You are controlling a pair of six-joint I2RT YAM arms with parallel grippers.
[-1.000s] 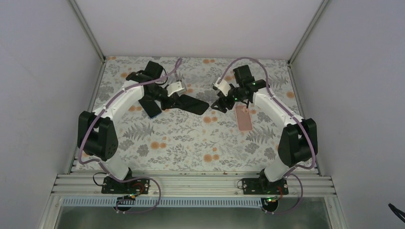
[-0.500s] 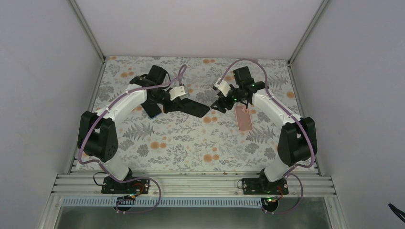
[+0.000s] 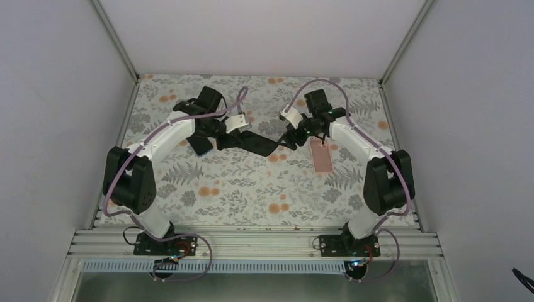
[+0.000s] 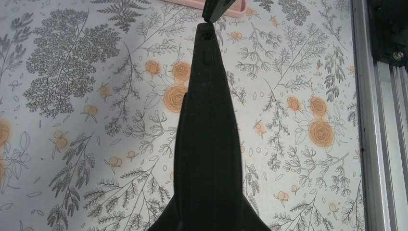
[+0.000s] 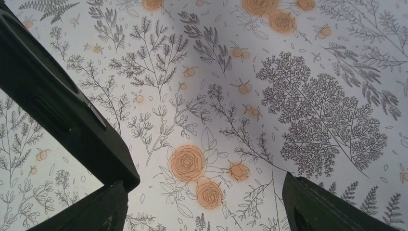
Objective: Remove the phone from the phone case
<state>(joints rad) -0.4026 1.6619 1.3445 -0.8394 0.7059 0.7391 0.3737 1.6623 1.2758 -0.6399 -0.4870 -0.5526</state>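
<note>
Swung closer, my left hand clamps the flat black phone, likely stiff and slick; my spread right hand should pinch its free end.

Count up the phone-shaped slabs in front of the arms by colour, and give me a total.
Pink slab: 1
Black slab, held in the left pincer: 1
Dark blue slab, partly hidden under the left arm: 1
Total: 3

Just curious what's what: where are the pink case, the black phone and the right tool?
pink case (image 3: 323, 157): overhead view, its middle.
black phone (image 4: 208, 144): left wrist view, halfway along it.
right tool (image 5: 207, 183): right wrist view, between its fingertips.
</note>
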